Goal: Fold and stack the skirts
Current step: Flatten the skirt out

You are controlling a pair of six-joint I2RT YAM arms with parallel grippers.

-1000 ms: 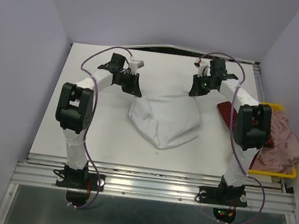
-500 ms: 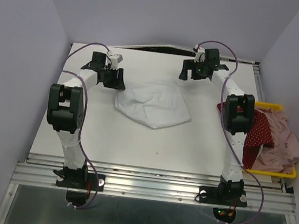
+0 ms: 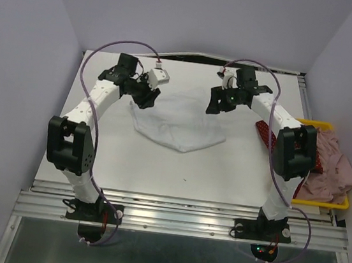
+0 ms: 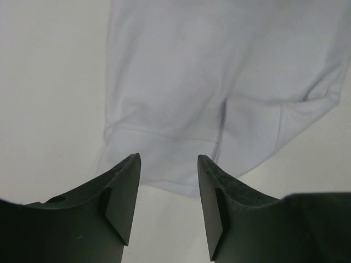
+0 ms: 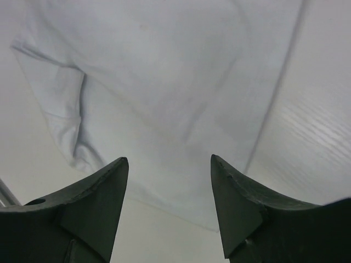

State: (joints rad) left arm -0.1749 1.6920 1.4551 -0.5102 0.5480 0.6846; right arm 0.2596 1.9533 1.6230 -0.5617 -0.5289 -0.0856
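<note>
Both arms have swung back in over the far part of the bench (image 3: 139, 165) after parting a moment ago, and the white garment (image 3: 177, 122) they carried by its far corners a second earlier no longer hangs from them. It lies let go and spread flat near the middle of the bench, its straight edge on the far side and its point toward the arm bases. I judge this to be a skirt laid out for folding, with no fold made yet, so the task is at an early stage. At the right edge the yellow tray (image 3: 342, 203) holds the dusty pink skirt (image 3: 338, 170) in a loose heap, with the dark red polka-dot skirt (image 3: 263, 131) partly hidden behind the right arm. Neither is folded or stacked. The left claw (image 3: 147, 98) hovers at the garment's far left corner. Its wrist view shows the left claw (image 4: 167, 159) parted about halfway and holding nothing, the white cloth (image 4: 219, 82) lying below it. The right claw (image 3: 216, 104) hovers over the far right corner. Seen from its wrist, the right claw (image 5: 168, 159) stands somewhat wider and is just as empty, above the cloth (image 5: 153, 82). Both look poised to move nearer over the middle of the cloth, leaving the far edge lying.
</note>
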